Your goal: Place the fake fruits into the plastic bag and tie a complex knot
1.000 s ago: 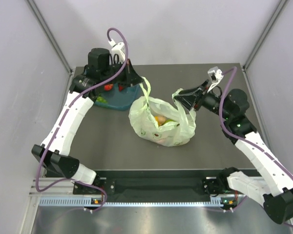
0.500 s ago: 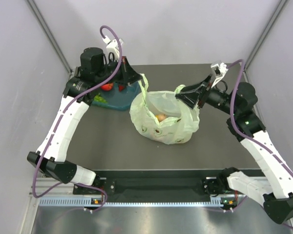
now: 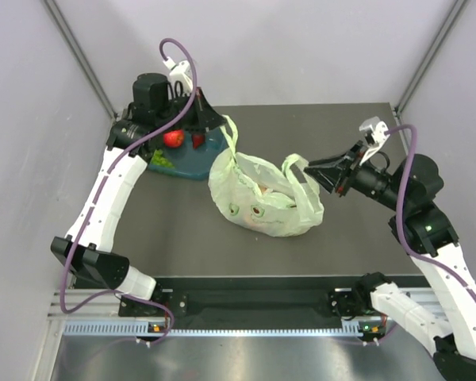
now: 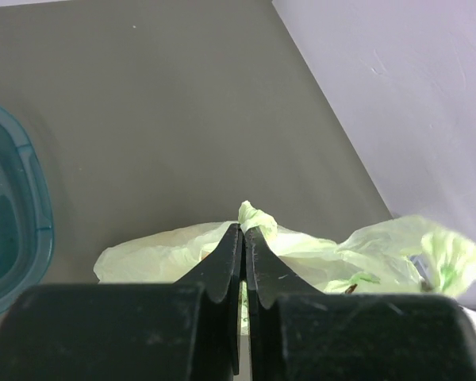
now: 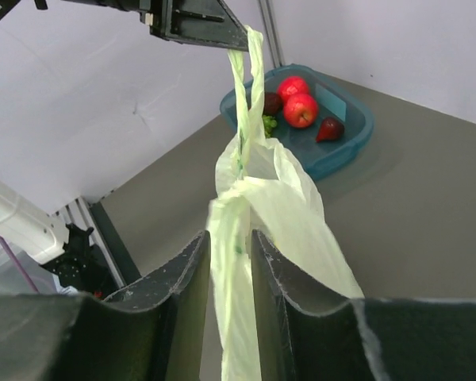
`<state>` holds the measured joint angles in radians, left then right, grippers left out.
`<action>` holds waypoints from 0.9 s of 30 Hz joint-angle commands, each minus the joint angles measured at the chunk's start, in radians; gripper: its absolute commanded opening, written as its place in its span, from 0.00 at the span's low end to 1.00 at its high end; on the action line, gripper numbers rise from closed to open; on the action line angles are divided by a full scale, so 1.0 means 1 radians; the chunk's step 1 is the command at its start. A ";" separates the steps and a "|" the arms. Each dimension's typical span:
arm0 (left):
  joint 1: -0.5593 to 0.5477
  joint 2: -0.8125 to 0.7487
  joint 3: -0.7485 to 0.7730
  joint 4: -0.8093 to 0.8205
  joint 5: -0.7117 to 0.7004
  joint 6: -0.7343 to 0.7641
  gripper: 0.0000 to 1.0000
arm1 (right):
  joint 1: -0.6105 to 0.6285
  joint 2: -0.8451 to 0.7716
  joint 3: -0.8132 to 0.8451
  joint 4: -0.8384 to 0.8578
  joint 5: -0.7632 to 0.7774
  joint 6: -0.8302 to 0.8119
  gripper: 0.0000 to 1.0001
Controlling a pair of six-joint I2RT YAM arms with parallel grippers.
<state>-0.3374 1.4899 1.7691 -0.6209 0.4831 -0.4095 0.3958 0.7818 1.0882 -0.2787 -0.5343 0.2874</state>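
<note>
Left gripper point(image 4: 243, 232) clamped on plastic bag point(image 3: 262, 210) handle above bag's left side, right gripper point(image 5: 230, 238) slightly open at handle right of bag, teal tray point(image 3: 186, 167) holding fake fruits point(image 3: 173, 139) just far-left of bag.

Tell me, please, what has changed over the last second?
The right gripper drew back rightward, leaving its handle of the bag loose; the bag slumped flatter. The left gripper stayed clamped on the other handle near the tray.

Pale green bag point(image 3: 263, 202), teal tray point(image 3: 187, 164), red fruits point(image 3: 173, 139)
</note>
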 commanded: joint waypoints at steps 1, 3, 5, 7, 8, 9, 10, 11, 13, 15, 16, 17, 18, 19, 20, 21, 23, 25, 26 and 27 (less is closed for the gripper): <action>0.012 -0.013 0.050 0.038 0.022 -0.003 0.03 | -0.012 -0.042 -0.005 -0.051 0.023 -0.051 0.28; 0.018 -0.013 0.052 0.035 0.025 0.000 0.02 | -0.011 -0.070 -0.039 -0.051 0.014 -0.057 0.29; 0.023 -0.014 0.056 0.029 0.032 0.001 0.02 | -0.011 -0.090 -0.063 -0.057 0.019 -0.063 0.23; 0.026 -0.014 0.058 0.027 0.037 0.000 0.02 | -0.012 -0.093 -0.079 -0.063 0.004 -0.083 0.19; 0.028 -0.013 0.062 0.027 0.038 0.001 0.02 | -0.012 -0.093 -0.080 -0.068 -0.009 -0.091 0.17; 0.028 -0.011 0.066 0.026 0.040 0.000 0.02 | -0.012 -0.092 -0.085 -0.077 -0.047 -0.111 0.15; 0.029 -0.008 0.067 0.024 0.041 0.000 0.02 | -0.011 -0.093 -0.089 -0.080 -0.059 -0.119 0.14; 0.029 -0.005 0.072 0.021 0.045 0.000 0.02 | -0.012 -0.096 -0.105 -0.080 -0.073 -0.125 0.09; 0.031 0.000 0.075 0.020 0.049 0.000 0.02 | -0.011 -0.107 -0.134 -0.077 -0.093 -0.146 0.01; 0.032 0.001 0.075 0.020 0.051 0.001 0.02 | -0.011 -0.137 -0.161 -0.057 -0.105 -0.160 0.00; 0.032 0.003 0.075 0.020 0.049 0.001 0.02 | -0.011 -0.148 -0.183 -0.054 -0.118 -0.171 0.00; 0.034 0.004 0.075 0.016 0.048 0.003 0.02 | -0.011 -0.156 -0.188 -0.060 -0.133 -0.178 0.00; 0.037 0.006 0.075 0.016 0.048 0.003 0.02 | -0.006 -0.154 -0.189 -0.074 -0.150 -0.198 0.00; 0.037 0.006 0.076 0.016 0.052 0.003 0.02 | -0.002 -0.141 -0.185 -0.082 -0.159 -0.206 0.00; 0.038 0.009 0.078 0.016 0.052 0.003 0.02 | 0.008 -0.133 -0.182 -0.083 -0.173 -0.217 0.00; 0.040 0.009 0.079 0.015 0.054 0.003 0.02 | 0.029 -0.122 -0.179 -0.085 -0.185 -0.224 0.00; 0.040 0.010 0.084 0.016 0.055 0.001 0.01 | 0.050 -0.096 -0.165 -0.102 -0.199 -0.247 0.00; 0.041 0.012 0.085 0.015 0.061 0.000 0.01 | 0.089 -0.078 -0.157 -0.115 -0.185 -0.267 0.00; 0.040 0.013 0.085 0.015 0.064 0.000 0.01 | 0.106 -0.072 -0.154 -0.126 -0.155 -0.277 0.00; 0.041 0.012 0.085 0.015 0.066 0.000 0.01 | 0.124 -0.064 -0.154 -0.129 -0.133 -0.278 0.00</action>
<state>-0.3031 1.5028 1.8122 -0.6323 0.5255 -0.4095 0.4751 0.6968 0.8940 -0.3893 -0.6807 0.0616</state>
